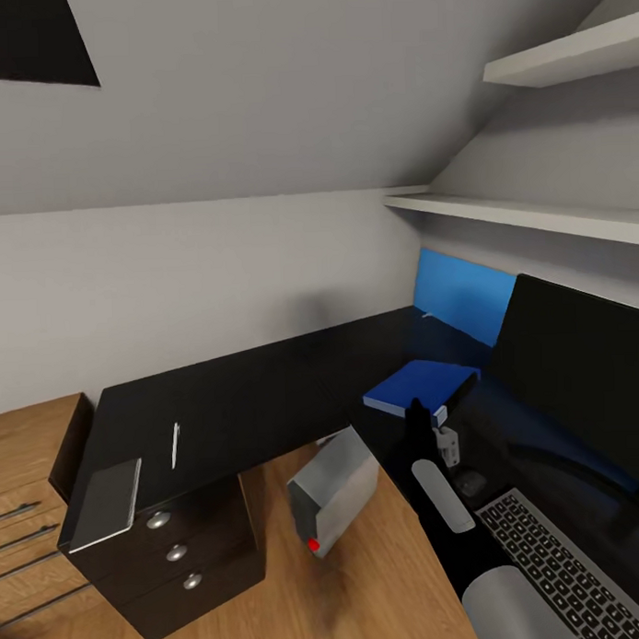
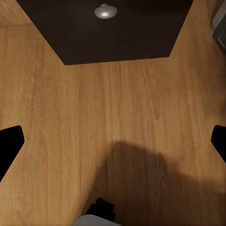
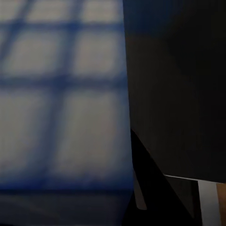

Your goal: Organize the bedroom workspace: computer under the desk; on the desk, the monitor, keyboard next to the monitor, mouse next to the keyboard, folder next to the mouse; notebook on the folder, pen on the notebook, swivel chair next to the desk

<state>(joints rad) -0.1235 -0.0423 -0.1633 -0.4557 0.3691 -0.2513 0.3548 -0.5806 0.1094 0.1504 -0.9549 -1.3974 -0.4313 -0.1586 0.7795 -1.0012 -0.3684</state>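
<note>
The big black bench [image 1: 267,386] fills the corner. The blue folder [image 1: 419,387] is held up over it, and the right hand [image 1: 416,417] is closed on the folder's near edge. The keyboard [image 1: 559,569] lies in front of the monitor [image 1: 579,375]. The pen [image 1: 175,445] and the notebook [image 1: 107,503] sit near the drawers. The computer [image 1: 333,489] stands tilted on the floor. The left hand [image 2: 113,141] is wide apart over the floor.

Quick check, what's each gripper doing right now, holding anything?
Left gripper: open, fingers spread wide over the wooden floor, holding nothing.
Right gripper: closed on the blue folder, holding it over the desk.
</note>
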